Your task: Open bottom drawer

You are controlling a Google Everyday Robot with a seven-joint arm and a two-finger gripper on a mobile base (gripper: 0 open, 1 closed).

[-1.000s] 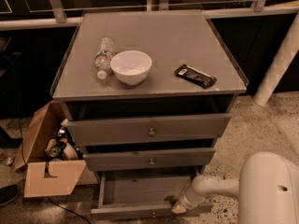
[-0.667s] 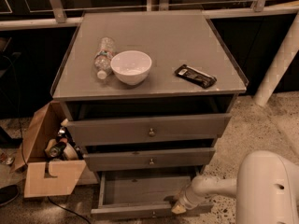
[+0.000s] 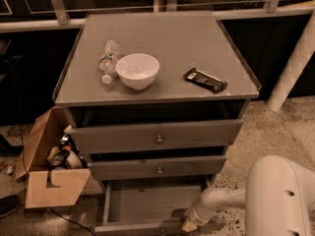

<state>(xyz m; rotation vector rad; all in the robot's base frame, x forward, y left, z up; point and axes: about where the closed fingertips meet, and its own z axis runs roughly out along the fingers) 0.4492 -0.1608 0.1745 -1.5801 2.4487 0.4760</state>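
Note:
The bottom drawer (image 3: 147, 205) of the grey cabinet stands pulled out, its plain grey tray showing and its front at the lower edge of the camera view. My gripper (image 3: 189, 224) is at the end of the white arm, low at the right end of the drawer's front. The drawer's knob is hidden at the frame's bottom edge. The middle drawer (image 3: 158, 168) and the top drawer (image 3: 157, 137) stand slightly out, each with a small brass knob.
On the cabinet top (image 3: 162, 43) lie a plastic bottle (image 3: 108, 58), a white bowl (image 3: 138, 71) and a dark snack packet (image 3: 204, 79). An open cardboard box (image 3: 49, 171) with cans stands on the floor at the left. A white post (image 3: 295, 58) rises at the right.

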